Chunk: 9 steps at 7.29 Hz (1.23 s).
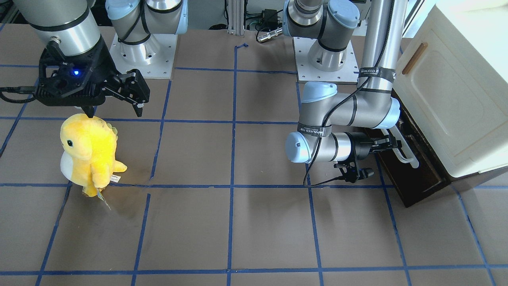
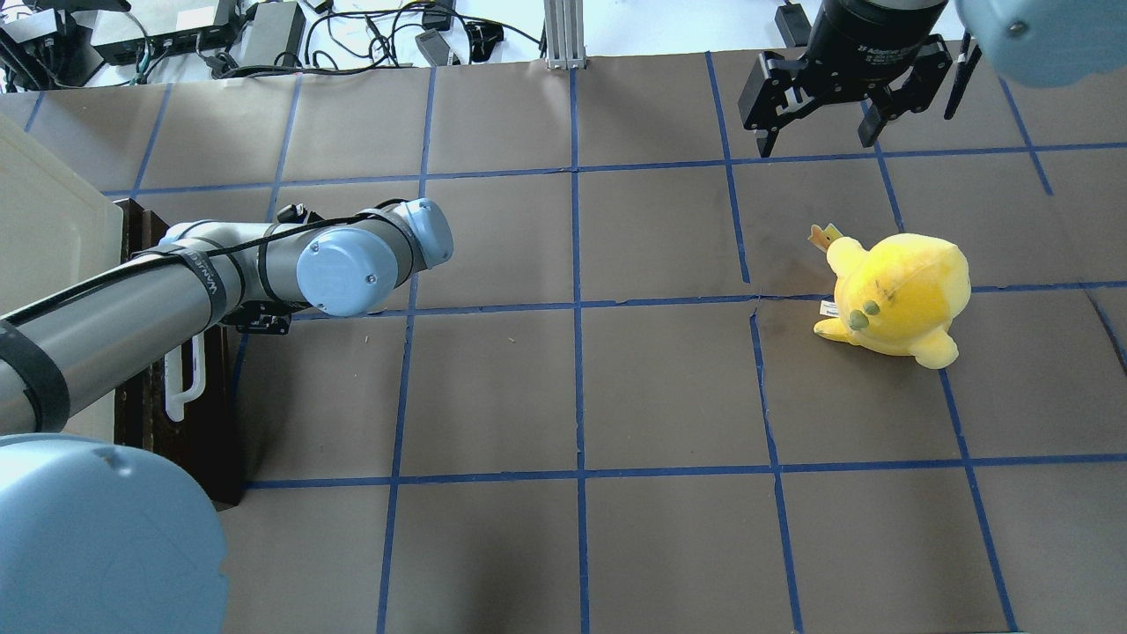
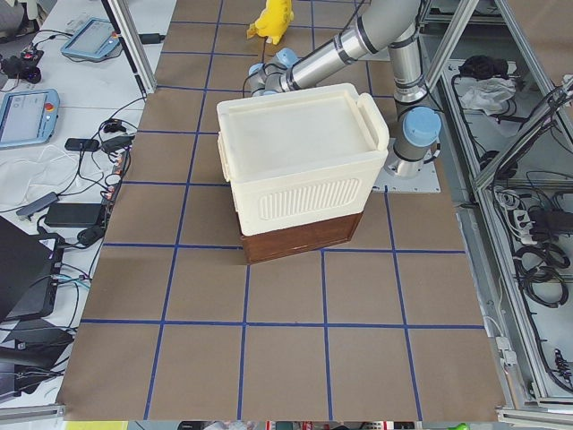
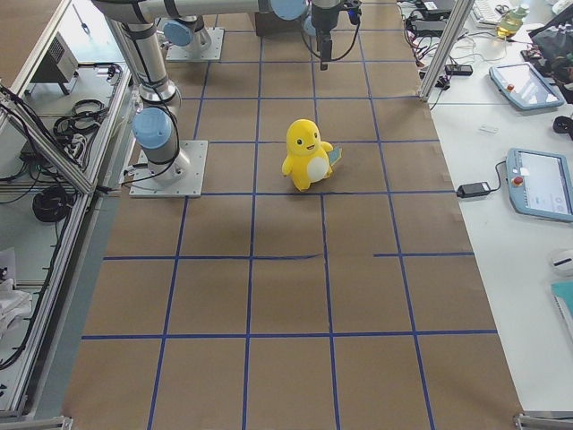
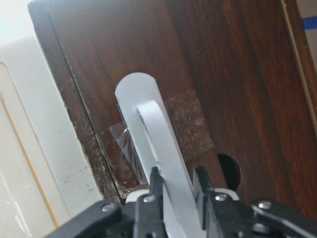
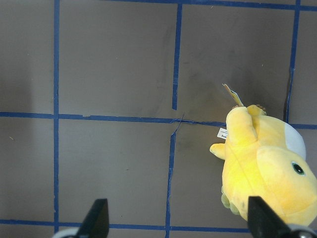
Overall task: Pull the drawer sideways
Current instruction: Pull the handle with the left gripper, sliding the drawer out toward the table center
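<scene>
We log: the left wrist view shows the left gripper (image 5: 177, 174) clamped on the handle (image 5: 148, 124) of the drawer (image 5: 233, 74); right gripper (image 6: 178, 215) spread wide. Brown, blue-gridded table (image 2: 660, 387).

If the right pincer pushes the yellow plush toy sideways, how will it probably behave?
The yellow plush toy looks soft and stuffed, so it would likely dent and feel light. It stands upright on a narrow base, so a high push probably tips it.
</scene>
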Each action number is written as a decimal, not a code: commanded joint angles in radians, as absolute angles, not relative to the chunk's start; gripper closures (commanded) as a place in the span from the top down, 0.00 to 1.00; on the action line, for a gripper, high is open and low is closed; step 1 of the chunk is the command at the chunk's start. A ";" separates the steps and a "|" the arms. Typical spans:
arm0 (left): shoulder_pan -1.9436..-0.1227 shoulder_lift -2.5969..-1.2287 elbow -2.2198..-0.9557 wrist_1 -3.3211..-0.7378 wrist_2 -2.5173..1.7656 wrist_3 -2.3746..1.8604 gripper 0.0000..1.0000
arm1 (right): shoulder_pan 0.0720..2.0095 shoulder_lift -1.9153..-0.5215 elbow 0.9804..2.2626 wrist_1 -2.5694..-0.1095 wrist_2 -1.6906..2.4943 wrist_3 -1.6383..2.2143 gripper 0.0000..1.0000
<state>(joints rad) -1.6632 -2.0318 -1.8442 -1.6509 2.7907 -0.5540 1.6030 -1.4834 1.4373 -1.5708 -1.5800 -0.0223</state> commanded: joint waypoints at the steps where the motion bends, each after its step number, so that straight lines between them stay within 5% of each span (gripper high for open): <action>1: -1.670 -2.034 -1.841 -1.651 2.784 -0.557 0.24 | 1.603 -1.483 1.437 -1.571 -1.580 -0.021 1.00; 9: -1.724 -2.052 -1.740 -1.647 2.681 -0.546 0.24 | 1.603 -1.483 1.437 -1.571 -1.580 -0.021 1.00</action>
